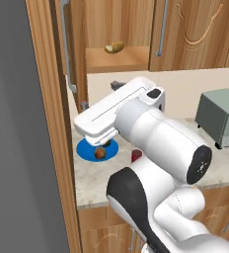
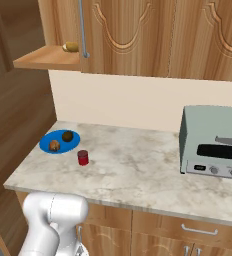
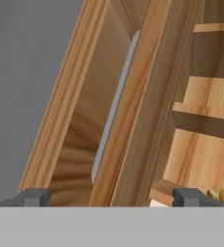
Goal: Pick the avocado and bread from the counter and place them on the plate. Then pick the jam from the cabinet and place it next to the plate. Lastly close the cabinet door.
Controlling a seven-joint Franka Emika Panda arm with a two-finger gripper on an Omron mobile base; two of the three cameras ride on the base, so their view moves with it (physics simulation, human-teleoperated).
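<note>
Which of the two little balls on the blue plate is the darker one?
The avocado, the dark olive ball on the far side of the plate, nearer the wall. The bread beside it is orange-brown and sits closer to the counter's front edge.

The blue plate (image 2: 44,144) is seen at the counter's (image 2: 138,170) left end, with the dark avocado (image 2: 67,136) and orange-brown bread (image 2: 54,145) lying on it. The red jam (image 2: 83,157) stands upright just right of it. The cabinet (image 2: 138,35) door (image 1: 50,123) is swung open.

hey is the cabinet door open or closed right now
Open. The cabinet door swings out toward the camera, leaving the shelf exposed with a yellowish lump on it. The gripper faces its silver handle.
</note>
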